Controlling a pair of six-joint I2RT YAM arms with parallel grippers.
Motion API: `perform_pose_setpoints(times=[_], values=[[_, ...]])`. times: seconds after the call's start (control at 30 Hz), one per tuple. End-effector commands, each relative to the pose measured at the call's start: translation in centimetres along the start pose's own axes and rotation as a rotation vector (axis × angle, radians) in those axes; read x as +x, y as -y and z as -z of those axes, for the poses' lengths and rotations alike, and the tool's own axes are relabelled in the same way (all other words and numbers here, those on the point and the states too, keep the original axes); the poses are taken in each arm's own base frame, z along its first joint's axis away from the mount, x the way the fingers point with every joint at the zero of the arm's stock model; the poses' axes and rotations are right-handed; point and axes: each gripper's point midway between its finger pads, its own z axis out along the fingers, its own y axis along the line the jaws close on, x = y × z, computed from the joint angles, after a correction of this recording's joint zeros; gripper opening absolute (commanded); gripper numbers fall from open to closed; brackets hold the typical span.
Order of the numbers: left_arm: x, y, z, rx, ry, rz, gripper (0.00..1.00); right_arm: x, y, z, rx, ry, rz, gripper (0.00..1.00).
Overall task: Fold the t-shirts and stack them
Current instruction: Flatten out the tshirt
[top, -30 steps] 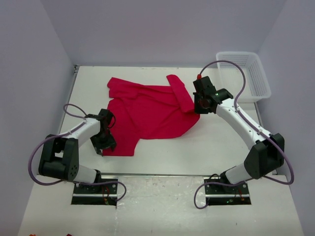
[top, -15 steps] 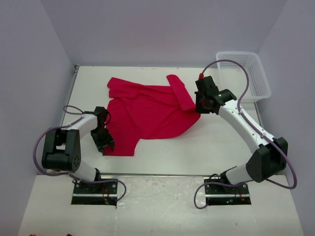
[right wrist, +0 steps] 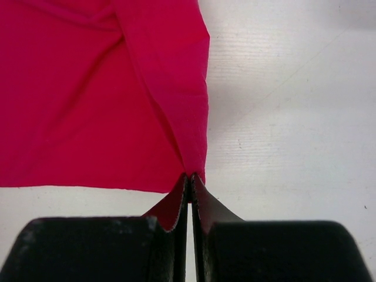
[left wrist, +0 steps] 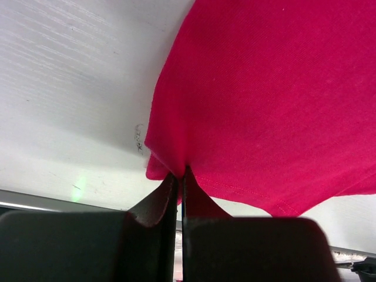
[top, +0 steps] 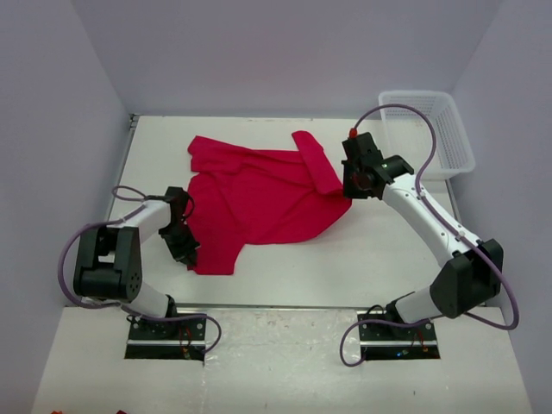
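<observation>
One bright red cloth t-shirt [top: 259, 198], rumpled on white table [top: 379, 259], long axis left-right; left gripper [left wrist: 181, 176] pinches its near-left corner, right gripper [right wrist: 190, 179] pinches its right-edge fold.

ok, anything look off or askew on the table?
Only the red t-shirt: it lies skewed and rumpled, a strip folded over near the right gripper. That and the left gripper each pinch an edge. The basket is upright; nothing spilled or torn.
</observation>
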Motion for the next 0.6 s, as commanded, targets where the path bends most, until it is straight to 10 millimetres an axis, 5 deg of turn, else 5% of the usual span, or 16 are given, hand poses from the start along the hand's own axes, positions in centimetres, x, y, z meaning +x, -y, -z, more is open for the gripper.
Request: perform_pose_setpoints(times=[0.0, 0.13, 0.3, 0.57], values=[[-3.4, 1.3, -0.2, 0.051, 0.158, 0.008, 0.00, -1.4, 0.1, 0.3, 0.020, 0.030, -0.018, 0.00], [-4.9, 1.9, 3.9, 0.091, 0.267, 0.018, 0.00, -2.0, 0.7, 0.3, 0.064, 0.049, -0.018, 0.00], [-7.4, 2.8, 12.1, 0.176, 0.488, 0.023, 0.00, -3.7, 2.3, 0.8, 0.128, 0.096, -0.037, 0.00], [-8.8, 2.7, 25.6, 0.325, 0.839, 0.028, 0.00, -7.9, 3.5, 5.1, 0.120, 0.227, -0.109, 0.00]])
